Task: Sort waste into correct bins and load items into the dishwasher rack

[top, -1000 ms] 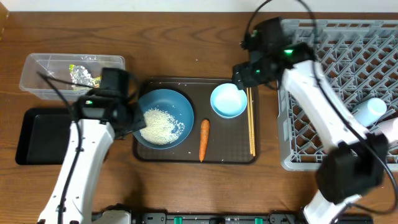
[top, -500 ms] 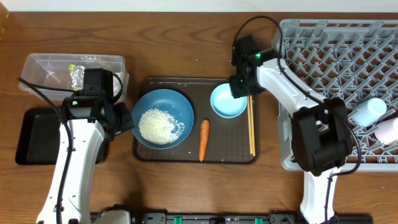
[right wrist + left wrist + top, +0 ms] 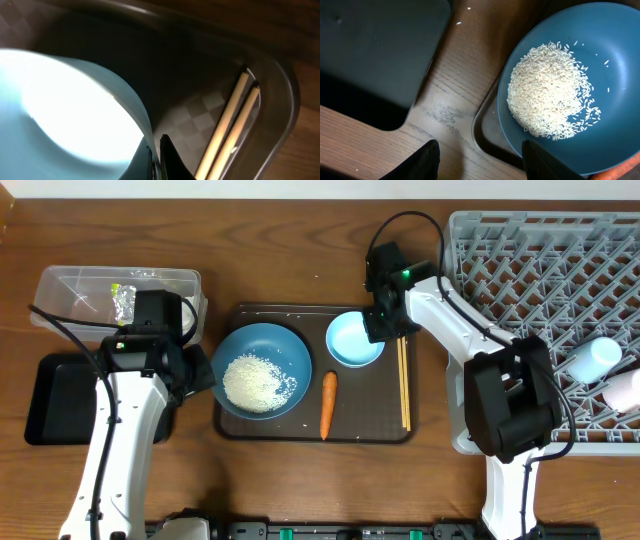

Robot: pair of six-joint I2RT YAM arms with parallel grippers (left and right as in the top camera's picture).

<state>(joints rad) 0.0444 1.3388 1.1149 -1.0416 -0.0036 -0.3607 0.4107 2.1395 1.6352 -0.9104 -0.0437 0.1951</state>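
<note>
Pinching small bowl (image 3: 355, 340) by its rim with right gripper (image 3: 383, 320), jaws closed on the thin wall, on brown tray (image 3: 365, 410) beside chopsticks (image 3: 403, 380). Nothing in left gripper (image 3: 480, 160), half open by rice bowl (image 3: 615, 45). Could swing or slip free on lifting, from one-edge grip; could knock chopsticks.

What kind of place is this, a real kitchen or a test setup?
Probably a test bench staged for dish clearing, not a real kitchen: robot arms work at a wooden table, a grey dishwasher rack stands on it, and a serving tray holds a bowl of rice, a carrot and chopsticks.
</note>
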